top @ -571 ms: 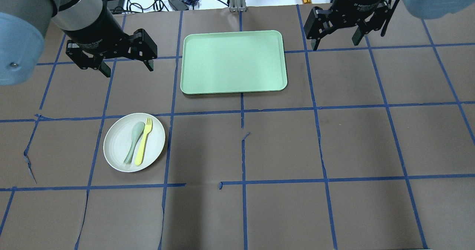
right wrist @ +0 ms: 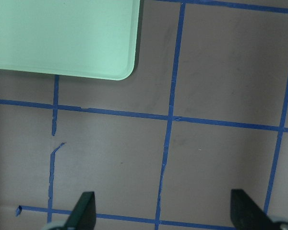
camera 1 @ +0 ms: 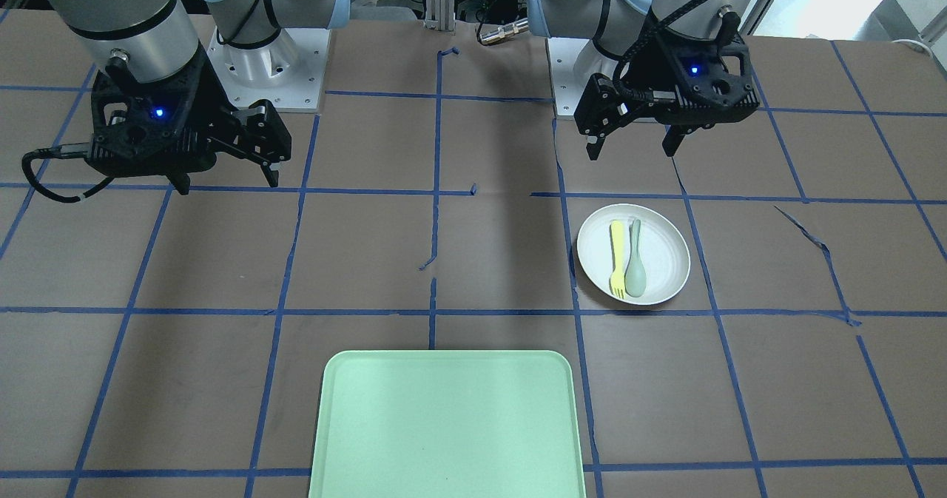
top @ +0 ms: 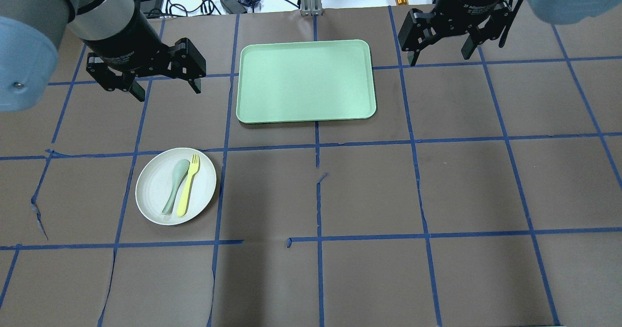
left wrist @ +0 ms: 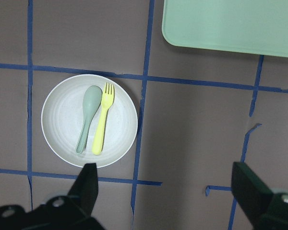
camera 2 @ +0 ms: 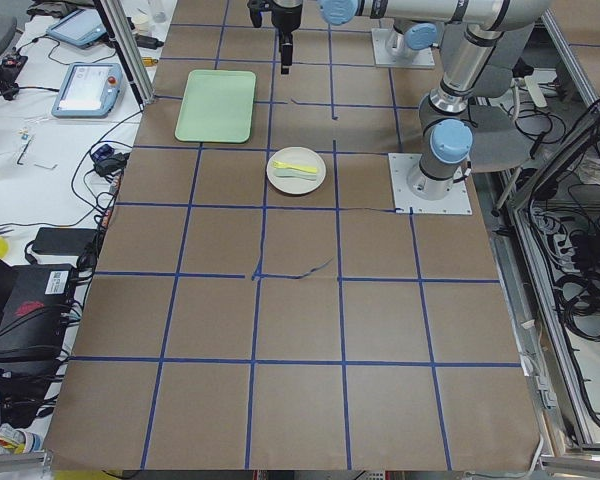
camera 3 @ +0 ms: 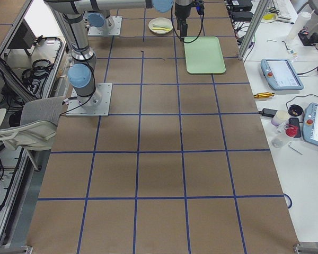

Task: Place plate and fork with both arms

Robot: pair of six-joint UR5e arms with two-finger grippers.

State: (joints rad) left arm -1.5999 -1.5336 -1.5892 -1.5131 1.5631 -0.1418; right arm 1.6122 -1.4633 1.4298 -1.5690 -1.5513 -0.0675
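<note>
The white plate [top: 153,188] lies on the table's left half, with the pale-yellow fork [top: 187,191] and a grey-green spoon [top: 174,186] side by side on it. My left gripper [top: 168,92] is open and empty, hanging above the table beyond the plate. In the left wrist view the plate [left wrist: 62,120] and fork [left wrist: 102,124] lie below the open left gripper [left wrist: 164,166]. My right gripper [top: 439,60] is open and empty, high at the far right, beside the tray. The front view shows the plate [camera 1: 666,254], fork [camera 1: 616,250], left gripper [camera 1: 630,152] and right gripper [camera 1: 227,184].
A mint-green tray [top: 306,81] lies at the far middle between the two grippers; it also shows in the front view [camera 1: 444,424] and the right wrist view [right wrist: 62,33]. Blue tape lines grid the brown table cover. Cables and devices lie beyond the far edge.
</note>
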